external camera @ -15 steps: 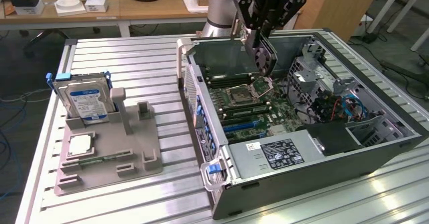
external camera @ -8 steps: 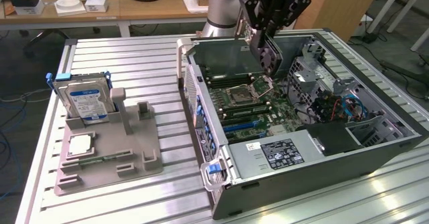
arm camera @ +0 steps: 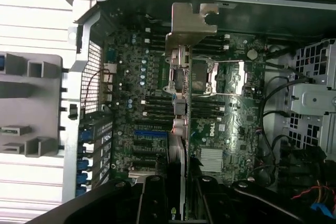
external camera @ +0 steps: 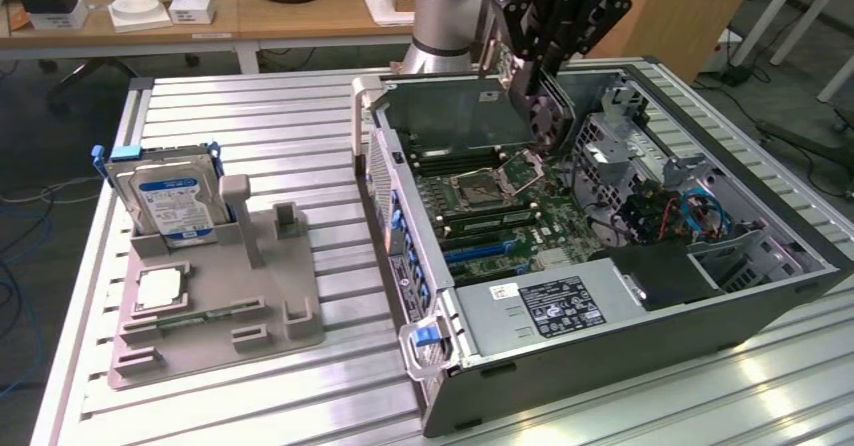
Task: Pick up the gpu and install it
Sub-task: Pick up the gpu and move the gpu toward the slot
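Counter of ribbed silver metal carries an open grey computer case toward its edge at the exterior view's right. Over the green motherboard inside hangs the gpu, a thin, flat, dark card with a silver end bracket. The black pincer has narrowed its fingers onto the card's edge.
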Robot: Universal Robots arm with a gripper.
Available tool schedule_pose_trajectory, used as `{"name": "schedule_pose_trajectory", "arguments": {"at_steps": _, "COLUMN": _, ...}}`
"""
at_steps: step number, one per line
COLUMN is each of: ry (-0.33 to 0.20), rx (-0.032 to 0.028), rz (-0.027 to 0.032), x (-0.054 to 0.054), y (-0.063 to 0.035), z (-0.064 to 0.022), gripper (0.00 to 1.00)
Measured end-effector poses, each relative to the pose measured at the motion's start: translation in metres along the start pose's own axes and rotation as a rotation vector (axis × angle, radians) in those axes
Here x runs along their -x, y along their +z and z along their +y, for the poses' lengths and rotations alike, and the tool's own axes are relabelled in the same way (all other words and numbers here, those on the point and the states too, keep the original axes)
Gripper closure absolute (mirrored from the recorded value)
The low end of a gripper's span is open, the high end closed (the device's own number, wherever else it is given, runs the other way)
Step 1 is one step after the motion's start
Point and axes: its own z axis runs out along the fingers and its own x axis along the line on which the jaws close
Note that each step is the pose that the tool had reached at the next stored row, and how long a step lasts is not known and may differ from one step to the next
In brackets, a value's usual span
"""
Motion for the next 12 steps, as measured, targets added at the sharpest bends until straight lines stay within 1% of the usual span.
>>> {"name": "schedule_pose_trajectory", "arguments": {"at_steps": 12, "ry": 0.039, "rx": 0.0005, "rz": -0.0015, "x": 0.012, "y": 0.0023, "z": -0.0007, "gripper": 0.74}}
